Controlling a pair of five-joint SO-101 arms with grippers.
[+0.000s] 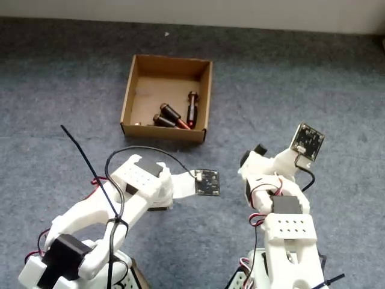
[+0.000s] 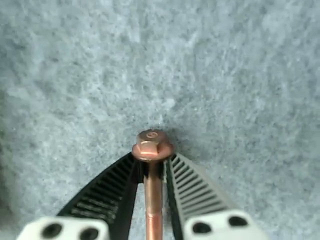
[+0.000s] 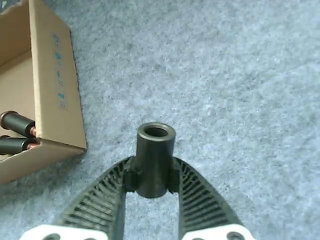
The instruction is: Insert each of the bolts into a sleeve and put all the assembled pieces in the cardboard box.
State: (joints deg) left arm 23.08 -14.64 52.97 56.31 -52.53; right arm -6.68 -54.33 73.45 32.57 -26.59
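Left hand (image 2: 152, 160) grips bolt (image 2: 153, 145); right hand (image 3: 153, 165) grips sleeve (image 3: 156, 148).

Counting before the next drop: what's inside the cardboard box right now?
Three sleeved bolts lie on the cardboard box floor, toward the arms' side. Its near wall hides the floor strip just behind it.
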